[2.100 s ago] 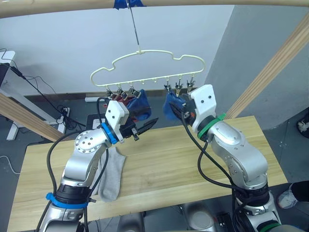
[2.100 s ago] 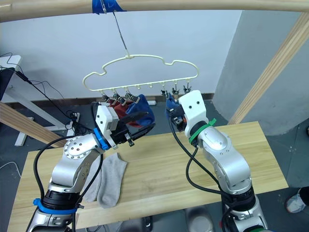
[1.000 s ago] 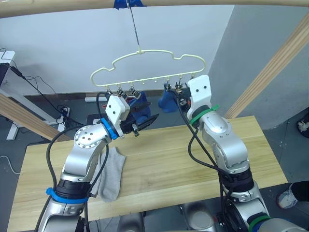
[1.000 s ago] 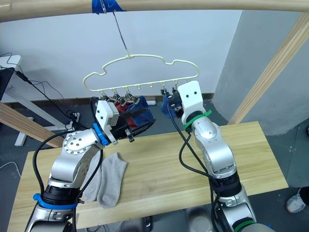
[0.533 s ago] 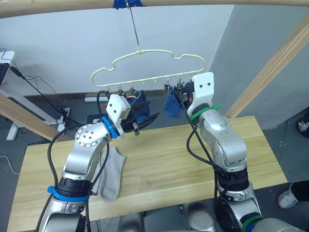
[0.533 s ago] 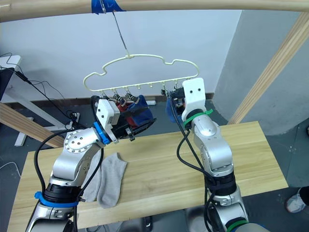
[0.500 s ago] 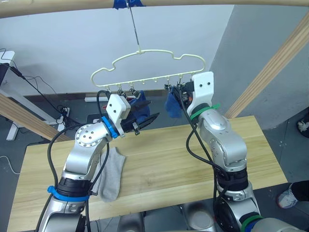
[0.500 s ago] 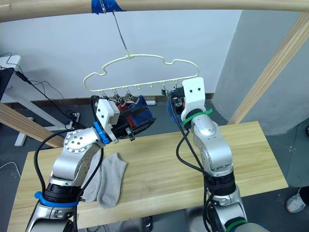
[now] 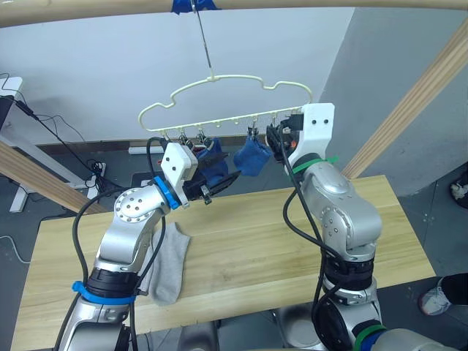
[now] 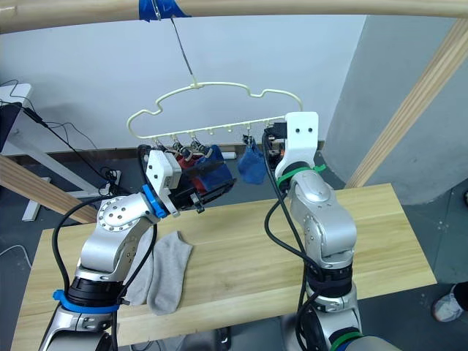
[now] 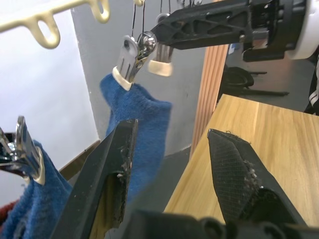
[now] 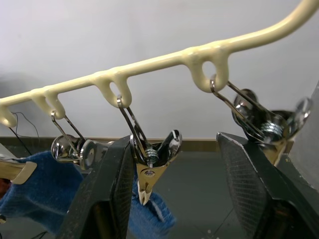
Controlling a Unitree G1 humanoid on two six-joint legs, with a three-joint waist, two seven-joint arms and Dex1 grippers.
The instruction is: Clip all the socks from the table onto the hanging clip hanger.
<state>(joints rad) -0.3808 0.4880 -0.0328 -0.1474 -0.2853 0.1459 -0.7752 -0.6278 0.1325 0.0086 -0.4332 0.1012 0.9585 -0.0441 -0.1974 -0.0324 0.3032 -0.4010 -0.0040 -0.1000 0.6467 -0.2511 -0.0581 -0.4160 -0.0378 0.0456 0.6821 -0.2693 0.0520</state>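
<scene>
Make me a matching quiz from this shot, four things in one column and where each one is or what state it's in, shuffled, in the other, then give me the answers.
Things:
1. grey socks
2. blue sock
3. right pincer
4. left pincer

Places or states:
A. hanging alone from a clip near the middle of the clip hanger
B. open, up at the hanger's bar around a bare clip
C. lying on the table
D. open and holding nothing, pointed toward the hung blue sock

Pairs: 1-C, 2-A, 3-B, 4-D
</scene>
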